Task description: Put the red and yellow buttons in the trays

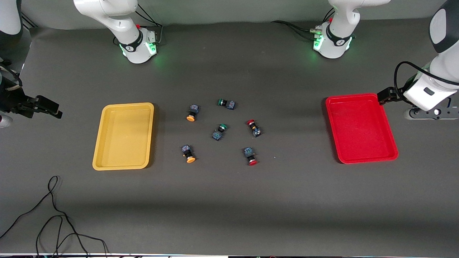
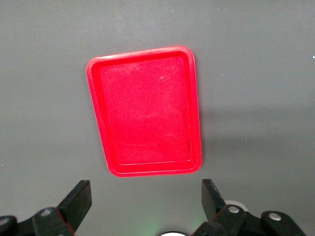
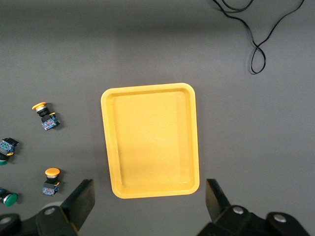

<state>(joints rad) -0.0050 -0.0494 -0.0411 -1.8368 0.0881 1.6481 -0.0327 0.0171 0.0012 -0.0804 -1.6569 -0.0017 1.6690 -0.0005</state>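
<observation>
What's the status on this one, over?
Left gripper open, over table by red tray. Right gripper open by yellow tray. Both trays empty. Red buttons, yellow buttons on table, green ones among them.

No readable text, label, brand, number or sign anywhere. Only a small dark emblem on the white collar of each arm base, too small to make out. Faint coloured specks on the dark bodies of the buttons, not legible as writing.
</observation>
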